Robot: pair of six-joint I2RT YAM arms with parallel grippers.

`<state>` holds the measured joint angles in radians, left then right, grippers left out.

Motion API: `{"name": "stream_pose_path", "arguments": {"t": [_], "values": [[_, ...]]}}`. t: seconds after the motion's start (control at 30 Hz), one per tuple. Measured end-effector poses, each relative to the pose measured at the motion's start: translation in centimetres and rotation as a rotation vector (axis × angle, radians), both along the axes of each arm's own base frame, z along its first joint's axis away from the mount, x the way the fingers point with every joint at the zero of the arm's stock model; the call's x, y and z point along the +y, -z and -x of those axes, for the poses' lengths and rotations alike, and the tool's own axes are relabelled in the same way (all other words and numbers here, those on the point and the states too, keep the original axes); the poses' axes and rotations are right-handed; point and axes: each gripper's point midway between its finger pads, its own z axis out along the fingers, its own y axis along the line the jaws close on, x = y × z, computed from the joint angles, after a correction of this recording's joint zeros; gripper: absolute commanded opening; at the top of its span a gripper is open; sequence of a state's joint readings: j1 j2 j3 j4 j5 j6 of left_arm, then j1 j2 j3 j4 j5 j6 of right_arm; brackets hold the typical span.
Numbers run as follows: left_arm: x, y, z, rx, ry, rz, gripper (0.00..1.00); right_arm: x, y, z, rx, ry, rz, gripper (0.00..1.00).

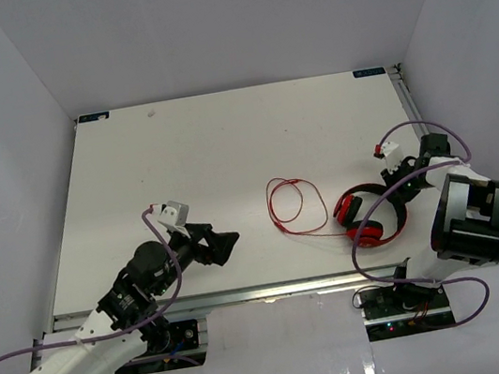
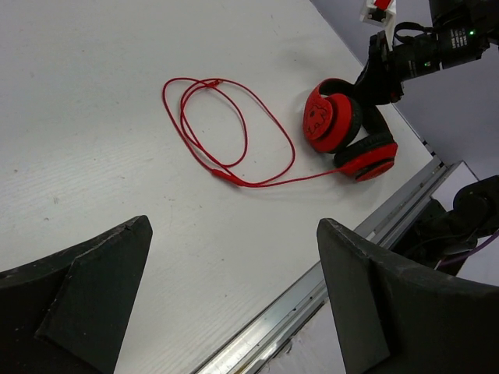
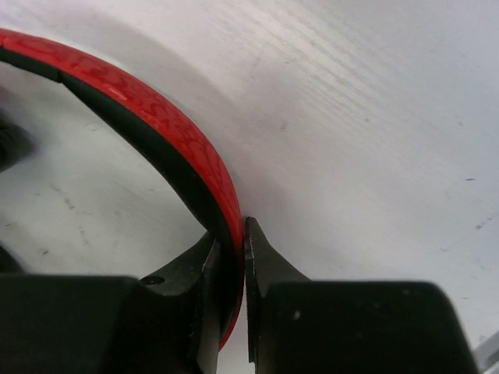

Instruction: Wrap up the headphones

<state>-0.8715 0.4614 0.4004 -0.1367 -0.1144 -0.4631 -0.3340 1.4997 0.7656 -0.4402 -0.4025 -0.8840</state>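
Note:
The red headphones (image 1: 368, 216) lie on the white table at the right, with two red ear cups and black pads; they also show in the left wrist view (image 2: 343, 128). Their thin red cable (image 1: 288, 207) lies in loose loops to their left, seen too in the left wrist view (image 2: 226, 136). My right gripper (image 3: 231, 238) is shut on the headband (image 3: 156, 132), one finger on each side of it; it shows in the top view (image 1: 398, 175). My left gripper (image 1: 225, 245) is open and empty, left of the cable, fingers (image 2: 366, 288) wide apart above the table's front edge.
A metal rail (image 1: 247, 294) runs along the table's near edge. White walls enclose the table on left, back and right. Purple robot cables (image 1: 385, 203) loop over the right arm near the headphones.

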Motion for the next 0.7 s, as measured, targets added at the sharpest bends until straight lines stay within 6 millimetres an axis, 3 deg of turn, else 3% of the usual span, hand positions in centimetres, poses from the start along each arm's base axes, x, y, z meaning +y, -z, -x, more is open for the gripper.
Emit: {"name": "stream_pose_path", "arguments": {"t": [0.1, 0.2, 0.4, 0.5, 0.6, 0.7], "values": [[-1.0, 1.2, 0.0, 0.019, 0.028, 0.019, 0.98, 1.4, -0.6, 0.7, 0.033, -0.005, -0.075, 0.08], [-2.5, 2.8, 0.3, 0.035, 0.095, 0.007, 0.97, 3.1, -3.3, 0.5, 0.039, -0.016, -0.168, 0.08], [-5.5, 4.0, 0.5, -0.031, 0.254, -0.045, 0.98, 7.8, -13.9, -2.7, -0.166, -0.088, -0.329, 0.08], [-6.7, 2.9, 0.8, -0.172, 0.338, -0.027, 0.98, 11.4, -18.2, -2.3, -0.224, -0.136, -0.404, 0.08], [-7.4, 3.2, 0.9, -0.287, 0.390, -0.045, 0.98, 14.8, -21.9, -1.0, -0.258, -0.187, -0.474, 0.08], [-8.1, 3.8, 0.7, -0.380, 0.425, -0.076, 0.98, 16.6, -26.4, -0.8, -0.320, -0.218, -0.517, 0.08]]}}
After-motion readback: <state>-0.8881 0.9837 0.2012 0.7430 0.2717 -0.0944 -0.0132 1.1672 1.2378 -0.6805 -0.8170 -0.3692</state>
